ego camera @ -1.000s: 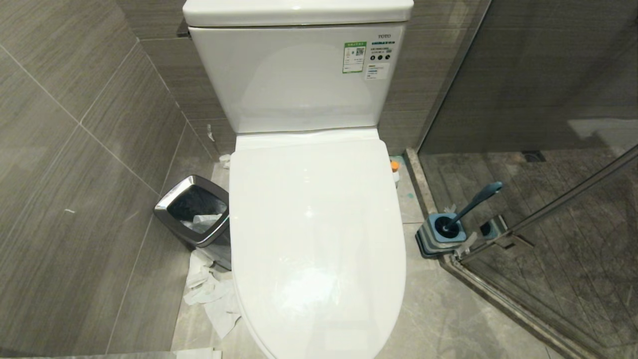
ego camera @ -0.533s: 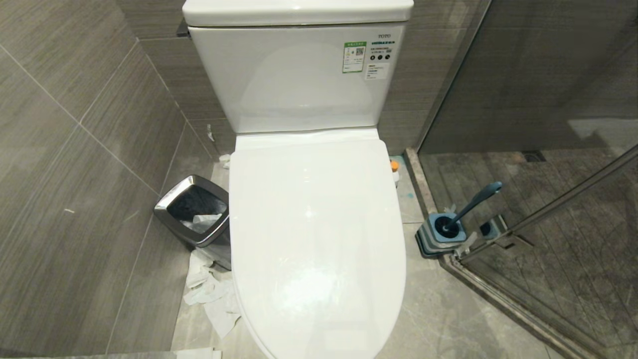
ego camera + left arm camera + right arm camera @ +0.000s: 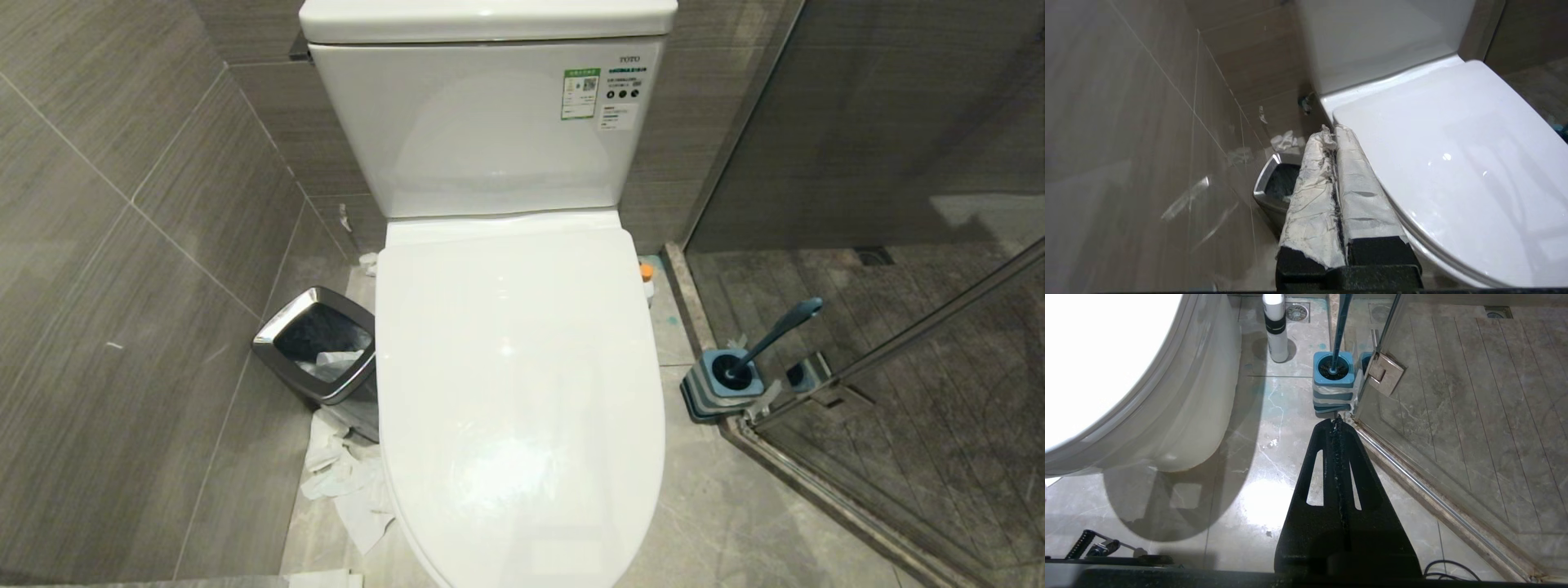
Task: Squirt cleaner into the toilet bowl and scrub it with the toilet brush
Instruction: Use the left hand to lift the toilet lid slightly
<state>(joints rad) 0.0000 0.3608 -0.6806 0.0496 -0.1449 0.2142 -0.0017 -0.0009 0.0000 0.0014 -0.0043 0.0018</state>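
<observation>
While both claws sit pressed together, left claw (image 3: 1334,141) beside toilet lid (image 3: 1453,163), toilet brush (image 3: 771,335) in holder.

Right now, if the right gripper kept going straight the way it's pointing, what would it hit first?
Probably the blue toilet brush holder on the floor, directly ahead of the shut right gripper, beside the glass door hinge. Depth is uncertain.

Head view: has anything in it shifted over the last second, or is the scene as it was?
Nothing visibly changed. The toilet lid is still down, the toilet brush still stands in its holder by the shower glass, the bin and the paper on the floor lie as before, and neither arm has entered this view.
</observation>
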